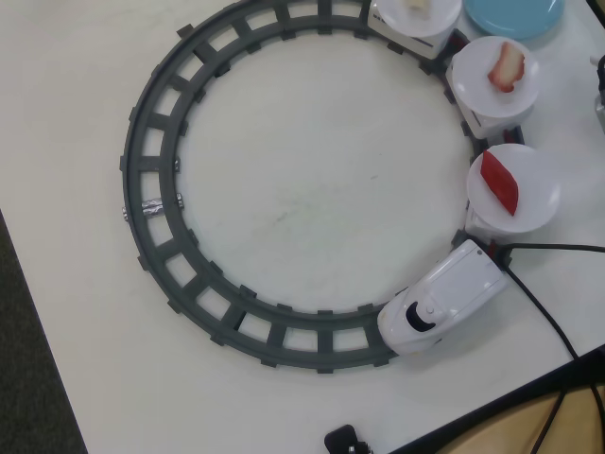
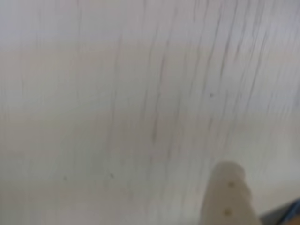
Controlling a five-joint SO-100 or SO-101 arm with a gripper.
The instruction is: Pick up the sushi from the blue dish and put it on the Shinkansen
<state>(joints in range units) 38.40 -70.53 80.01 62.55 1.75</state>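
Observation:
In the overhead view the orange-pink streaked sushi lies on a round white plate on a car behind the white Shinkansen. The train stands on the right side of the grey round track. The light-blue dish at the top right edge looks bare, though it is partly cut off. Of my gripper, only one pale blurred finger shows at the bottom of the wrist view, over bare table. Its other finger is out of view. A blue sliver sits at that view's bottom right corner.
A dark-red piece lies on the plate nearest the engine. A pale beige piece lies on the rear plate. A black cable runs from the train to the table's front right edge. A dark part shows at the right edge.

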